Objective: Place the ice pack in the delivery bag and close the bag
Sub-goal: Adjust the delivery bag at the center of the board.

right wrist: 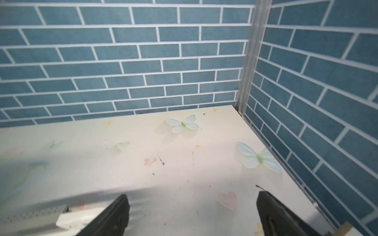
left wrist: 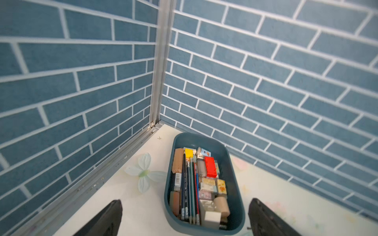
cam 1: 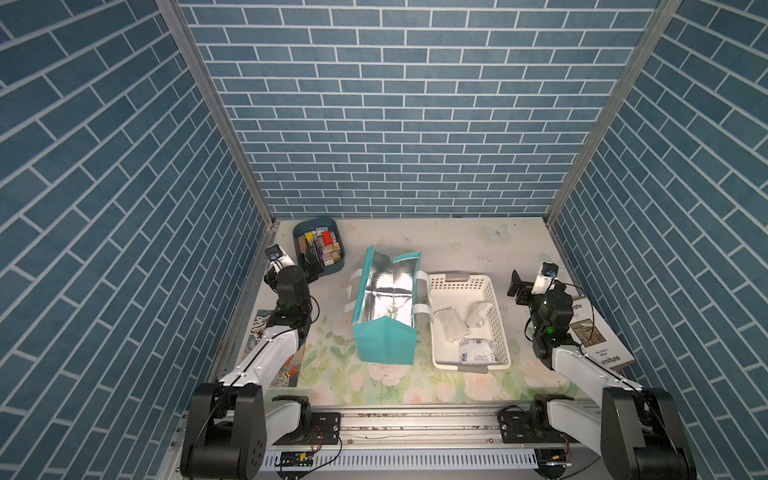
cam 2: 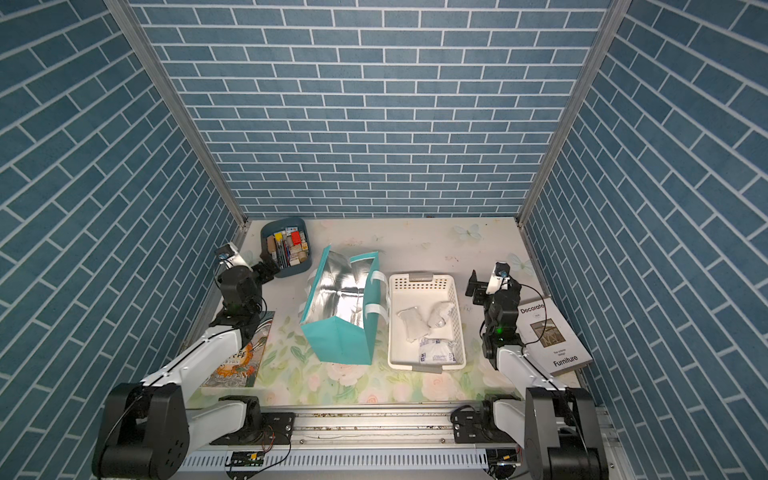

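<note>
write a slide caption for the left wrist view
Open left gripper facing the dark-blue bin of small colourful items.

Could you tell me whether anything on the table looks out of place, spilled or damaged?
Nothing stands out. The delivery bag stands upright and open, the ice packs lie loosely inside the white basket beside it, and nothing lies spilled on the table.

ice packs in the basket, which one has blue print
The printed ice pack at the white basket's near end; the other two ice packs are plain white.
</note>
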Tool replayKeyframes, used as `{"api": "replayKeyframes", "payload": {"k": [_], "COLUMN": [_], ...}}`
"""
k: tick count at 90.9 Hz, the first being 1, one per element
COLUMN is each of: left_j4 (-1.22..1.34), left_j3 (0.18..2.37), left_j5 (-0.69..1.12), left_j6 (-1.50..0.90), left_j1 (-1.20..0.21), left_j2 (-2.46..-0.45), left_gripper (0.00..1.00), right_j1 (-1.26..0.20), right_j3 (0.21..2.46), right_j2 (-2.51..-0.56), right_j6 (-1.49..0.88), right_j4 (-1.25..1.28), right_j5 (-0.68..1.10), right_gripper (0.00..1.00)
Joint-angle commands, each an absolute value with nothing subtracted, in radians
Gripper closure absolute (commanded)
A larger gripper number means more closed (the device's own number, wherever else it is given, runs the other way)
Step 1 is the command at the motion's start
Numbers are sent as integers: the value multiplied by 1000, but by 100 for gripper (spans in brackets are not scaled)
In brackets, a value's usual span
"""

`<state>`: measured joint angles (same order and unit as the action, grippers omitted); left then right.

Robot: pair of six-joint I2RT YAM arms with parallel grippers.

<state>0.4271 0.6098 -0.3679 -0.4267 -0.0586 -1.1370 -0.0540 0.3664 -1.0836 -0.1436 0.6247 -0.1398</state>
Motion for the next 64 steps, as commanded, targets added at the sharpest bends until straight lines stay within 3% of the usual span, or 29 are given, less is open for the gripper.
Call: {"api": "replayKeyframes", "payload": {"k": [1, 11, 23, 47, 64], "left_j4": [1, -38, -183, -633, -908], "left_j3": [668, 724, 921, 1341, 1466], "left_j5": [-390, -181, 45, -152, -229], "left_j6": [-750, -735, -651, -461, -462], "left_j1": [-39, -22, -56, -410, -503], "left_j2": [-1079, -1056, -1100, -1244, -1323], "left_gripper": [0, 0, 0, 1, 0], "right_j1": [-53, -54, -53, -53, -53], "right_j3": [512, 577, 573, 644, 731], "right_j2": [-1031, -1024, -1022, -1047, -992], "right_j6": [-358, -486, -571, -514, -505], "right_j4": [124, -69, -85, -164, -274], "right_j5": [-237, -294, -269, -183, -118], "right_gripper": [0, 0, 0, 0, 0]}}
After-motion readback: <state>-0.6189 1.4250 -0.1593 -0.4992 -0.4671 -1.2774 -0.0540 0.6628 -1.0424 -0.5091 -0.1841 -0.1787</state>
